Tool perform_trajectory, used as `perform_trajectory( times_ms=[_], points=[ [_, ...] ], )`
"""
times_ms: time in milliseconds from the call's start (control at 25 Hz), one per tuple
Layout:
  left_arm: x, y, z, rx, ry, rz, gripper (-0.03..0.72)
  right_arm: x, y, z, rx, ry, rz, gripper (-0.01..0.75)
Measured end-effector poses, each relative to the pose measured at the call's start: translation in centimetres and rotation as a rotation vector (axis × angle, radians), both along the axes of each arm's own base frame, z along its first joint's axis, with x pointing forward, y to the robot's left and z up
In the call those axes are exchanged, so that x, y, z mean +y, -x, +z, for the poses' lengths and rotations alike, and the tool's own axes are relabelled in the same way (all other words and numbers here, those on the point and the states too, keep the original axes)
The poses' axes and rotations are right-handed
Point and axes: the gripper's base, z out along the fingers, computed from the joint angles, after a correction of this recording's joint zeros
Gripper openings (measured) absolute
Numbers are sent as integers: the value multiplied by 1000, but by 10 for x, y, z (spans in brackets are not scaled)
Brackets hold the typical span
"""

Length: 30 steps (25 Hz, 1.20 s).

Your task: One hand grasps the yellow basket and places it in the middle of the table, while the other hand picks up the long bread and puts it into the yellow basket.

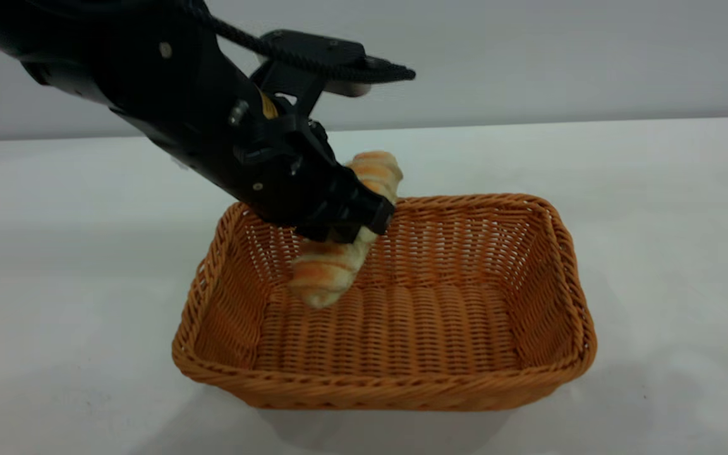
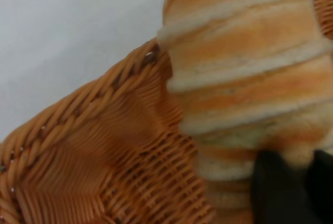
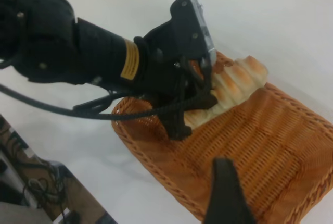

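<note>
Bread (image 1: 339,253): tilted, lower end inside basket (image 1: 547,253) on bench (image 1: 655,221), clenched in my left tool (image 1: 354,224). I judged: lower flat, then release. Right tool (image 3: 223,193): grip undeterminable.

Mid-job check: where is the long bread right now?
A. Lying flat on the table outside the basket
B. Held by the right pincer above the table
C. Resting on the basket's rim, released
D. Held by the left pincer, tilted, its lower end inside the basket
D: the left pincer is shut on the long bread, which slants down with its lower end inside the yellow basket.
</note>
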Motion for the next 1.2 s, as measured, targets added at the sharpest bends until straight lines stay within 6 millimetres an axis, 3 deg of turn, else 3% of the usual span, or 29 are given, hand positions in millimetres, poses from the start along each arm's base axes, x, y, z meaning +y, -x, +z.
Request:
perform_trajectory(
  times_ms=[200,360,480,760,960,1200],
  points=[
    [-1,-4,3,-40,25,3,554,-1,5,3,-5,6,11,559],
    [7,-6,15,-48,3,-11,648,-5,14,7,-16,29,9,559],
    [23,-8,40,-81,-33,-40,642,-12,24,13,-38,61,-24,559],
    [89,1,123,-116,-52,67,523,-31,57,28,-96,136,-107,559],
    [128,30,164,-61,-87,132,450,-40,83,20,-112,141,-120,559],
    [146,73,191,22,-152,125,420,-48,115,-7,-95,137,-125,559]
  ],
)
